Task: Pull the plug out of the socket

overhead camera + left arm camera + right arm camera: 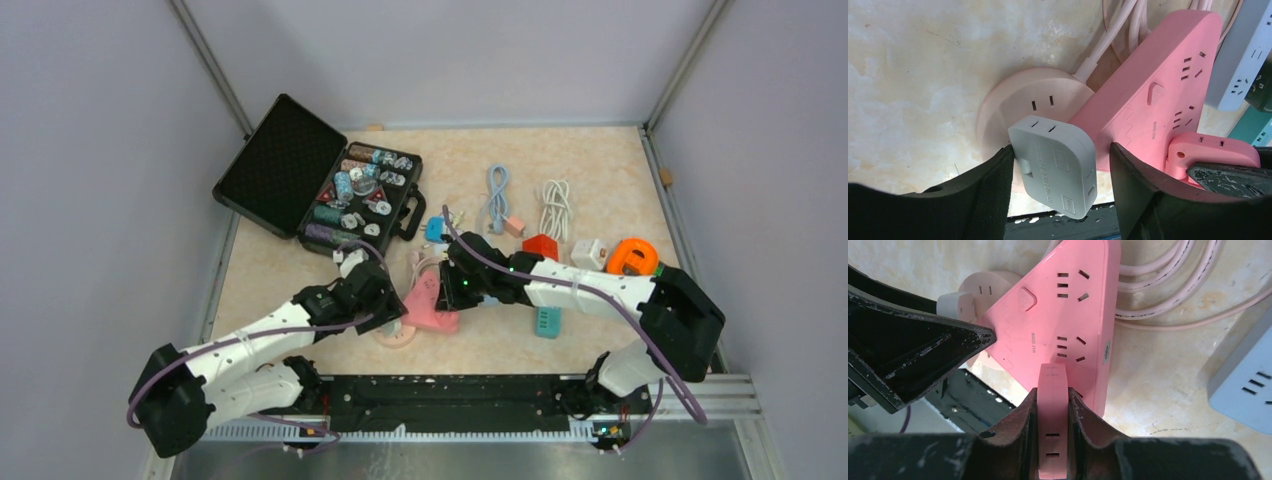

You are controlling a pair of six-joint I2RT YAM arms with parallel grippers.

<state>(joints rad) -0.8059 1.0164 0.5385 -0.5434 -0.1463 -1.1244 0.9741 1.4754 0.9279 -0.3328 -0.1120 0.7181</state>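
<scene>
At the lower centre of the left wrist view, the left gripper [1060, 150] stands spread around the grey plug [1053, 175], its left pad touching the plug's side and a slim gap showing at the right pad. The plug sits in the round pale socket [1023, 97], which lies flat on the bench [908, 75]. It looks like hard, smooth, light plastic with rounded corners, so I judge a square hold on its two flat sides, low near the socket, to be safest; the light socket may well lift with it. Further right lies the pink power strip [1158, 75], printed with a small line beginning MAX; the rest is too fine to read, as is the grey plug's embossing. At the bottom centre of the right wrist view, the right gripper [1053, 396] pinches a pink plug [1052, 377] standing in that strip.
</scene>
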